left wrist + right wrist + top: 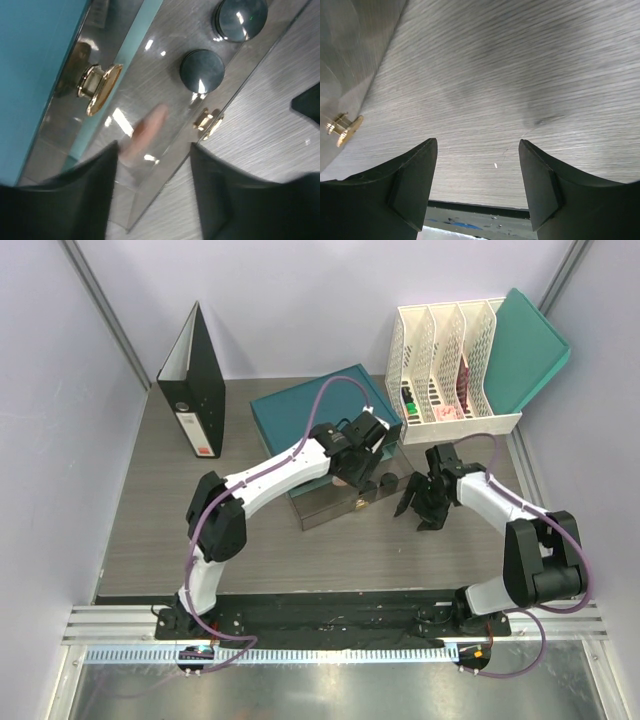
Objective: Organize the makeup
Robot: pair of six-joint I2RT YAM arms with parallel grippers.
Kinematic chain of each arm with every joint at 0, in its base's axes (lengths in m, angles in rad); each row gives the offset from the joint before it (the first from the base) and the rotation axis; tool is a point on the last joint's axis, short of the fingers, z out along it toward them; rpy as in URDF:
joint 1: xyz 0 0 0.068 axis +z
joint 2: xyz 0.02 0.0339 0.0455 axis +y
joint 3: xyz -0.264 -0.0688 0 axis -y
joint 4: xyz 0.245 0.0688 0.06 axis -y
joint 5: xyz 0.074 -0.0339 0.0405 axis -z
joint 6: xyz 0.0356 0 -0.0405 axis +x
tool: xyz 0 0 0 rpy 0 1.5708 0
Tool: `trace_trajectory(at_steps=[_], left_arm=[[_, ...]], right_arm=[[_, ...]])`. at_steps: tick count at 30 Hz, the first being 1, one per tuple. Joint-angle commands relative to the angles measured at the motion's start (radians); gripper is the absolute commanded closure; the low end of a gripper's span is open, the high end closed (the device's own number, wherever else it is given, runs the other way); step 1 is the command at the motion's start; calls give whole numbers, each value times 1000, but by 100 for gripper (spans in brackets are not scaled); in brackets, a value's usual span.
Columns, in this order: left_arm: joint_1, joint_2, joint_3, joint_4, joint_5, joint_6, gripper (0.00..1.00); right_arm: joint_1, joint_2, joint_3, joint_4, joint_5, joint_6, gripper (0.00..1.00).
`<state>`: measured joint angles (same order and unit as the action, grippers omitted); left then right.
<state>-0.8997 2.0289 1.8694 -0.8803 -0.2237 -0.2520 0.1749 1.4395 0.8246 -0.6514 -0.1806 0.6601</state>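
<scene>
Two black round jars point(202, 70) point(241, 17) of the makeup sit in a clear drawer point(160, 60) pulled out from the teal drawer box point(310, 410). A blurred peach-coloured makeup piece point(147, 131) is dropping into the same drawer, just beyond the tips of my left gripper point(152, 167), which is open above it and touches nothing. In the top view the left gripper point(368, 472) hovers over the drawer point(325, 512). My right gripper point(478, 165) point(415, 508) is open and empty, over the bare table right of the drawer.
Gold knobs point(100, 87) point(209, 122) point(342, 130) stick out from the drawer fronts. A white file organizer point(455, 360) holding markers and a teal folder point(530, 345) stand at the back right. A black binder point(195, 380) stands at the back left.
</scene>
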Motion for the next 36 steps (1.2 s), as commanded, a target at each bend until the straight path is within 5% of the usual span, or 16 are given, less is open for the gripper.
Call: trace_trajectory(at_steps=[1,9,15,18,19,26,36], left_arm=[[7,30,65,-52,-12,-9,22],[8,-45,83,-26,-49,0,16],[13,-154,115,12,-80,22,28],[39,-174,143,-2,-106,20,70],[54,-177,149,-6,-127,16,100],[169,-165,110,-12,-166,13,100],[265,-76,70,-77,-100,-59,100]], right_arm=[[50,-34,47,-11,62,9,29],[130,-2,111,25,67,-19,30],[192,38,125,70,70,-42,40],[221,59,113,85,75,-54,49],[236,68,111,96,76,-62,56],[274,116,125,160,73,-86,99],[310,185,192,222,165,-143,99]])
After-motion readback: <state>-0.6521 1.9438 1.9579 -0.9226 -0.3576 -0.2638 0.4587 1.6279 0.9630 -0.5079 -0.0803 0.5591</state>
